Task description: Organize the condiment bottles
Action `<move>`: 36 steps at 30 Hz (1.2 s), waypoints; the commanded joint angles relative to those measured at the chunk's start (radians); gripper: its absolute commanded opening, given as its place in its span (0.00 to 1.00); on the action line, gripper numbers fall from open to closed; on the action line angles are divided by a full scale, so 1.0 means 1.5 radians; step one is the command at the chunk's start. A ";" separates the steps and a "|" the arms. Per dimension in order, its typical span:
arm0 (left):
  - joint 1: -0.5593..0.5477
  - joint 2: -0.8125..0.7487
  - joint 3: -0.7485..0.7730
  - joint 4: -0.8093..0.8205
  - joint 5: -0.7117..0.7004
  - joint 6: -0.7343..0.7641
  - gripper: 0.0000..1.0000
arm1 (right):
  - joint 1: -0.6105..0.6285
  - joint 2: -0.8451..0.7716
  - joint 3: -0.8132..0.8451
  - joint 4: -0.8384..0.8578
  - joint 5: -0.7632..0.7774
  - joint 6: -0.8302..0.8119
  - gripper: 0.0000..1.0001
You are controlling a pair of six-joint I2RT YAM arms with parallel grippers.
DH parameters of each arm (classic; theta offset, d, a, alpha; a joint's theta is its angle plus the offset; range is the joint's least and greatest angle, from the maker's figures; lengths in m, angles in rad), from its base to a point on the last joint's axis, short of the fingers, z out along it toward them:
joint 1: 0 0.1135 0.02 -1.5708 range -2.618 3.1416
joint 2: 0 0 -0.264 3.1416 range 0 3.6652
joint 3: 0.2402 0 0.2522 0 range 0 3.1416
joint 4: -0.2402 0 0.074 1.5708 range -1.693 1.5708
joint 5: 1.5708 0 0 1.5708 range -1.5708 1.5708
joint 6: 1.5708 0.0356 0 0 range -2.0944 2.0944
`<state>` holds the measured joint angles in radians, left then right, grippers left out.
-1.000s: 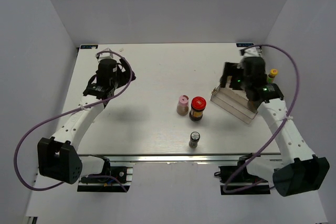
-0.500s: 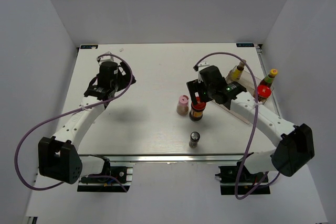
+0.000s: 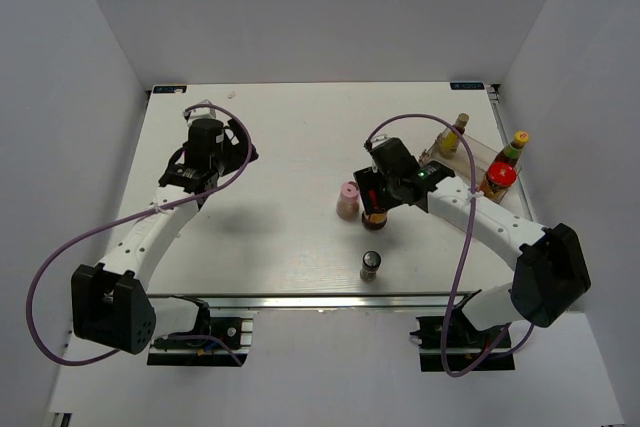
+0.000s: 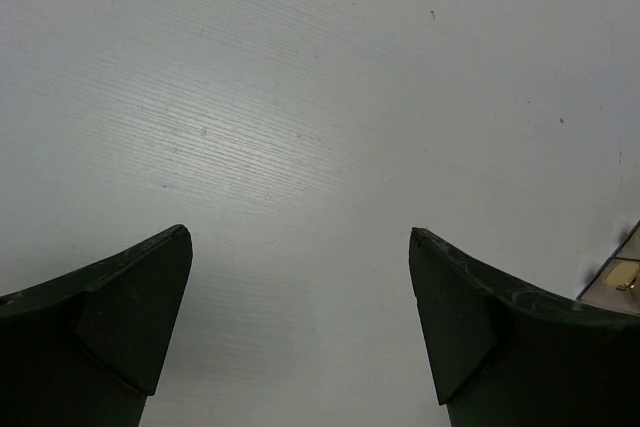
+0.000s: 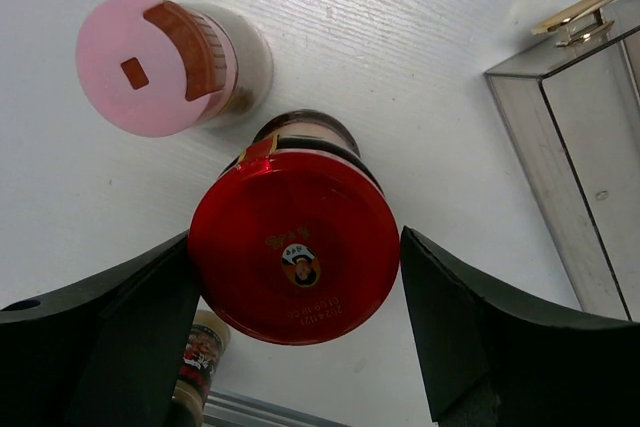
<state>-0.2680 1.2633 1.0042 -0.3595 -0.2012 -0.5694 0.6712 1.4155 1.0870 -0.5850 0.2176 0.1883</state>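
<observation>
A dark red-lidded jar (image 3: 376, 213) stands mid-table. In the right wrist view its lid (image 5: 295, 245) sits between the jaws of my right gripper (image 5: 297, 237), which is open around it. The right gripper (image 3: 380, 190) is directly above the jar. A pink-capped shaker (image 3: 348, 199) (image 5: 150, 65) stands just left of it. A grey-capped dark shaker (image 3: 371, 265) (image 5: 205, 347) stands nearer the front edge. Two yellow-capped bottles (image 3: 455, 134) (image 3: 513, 147) and a second red-lidded jar (image 3: 497, 179) stand at the clear rack (image 3: 478, 159). My left gripper (image 3: 215, 147) (image 4: 300, 234) is open and empty over bare table.
The clear stepped rack (image 5: 575, 157) stands at the right of the table, close to the right wall. White walls enclose the table on three sides. The right arm's purple cable loops over the table's middle right.
My right arm has swung left from the rack to the middle of the table and come down around the red-lidded jar. The left arm has barely moved.
</observation>
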 commanded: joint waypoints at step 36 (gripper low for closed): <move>-0.001 -0.068 -0.028 0.015 -0.021 0.019 0.98 | -0.341 -0.027 0.196 0.076 0.060 -0.022 0.16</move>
<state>-0.2680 1.1854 0.9611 -0.3576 -0.2081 -0.5560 0.1871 1.3529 1.3060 -0.5716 0.3115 0.1787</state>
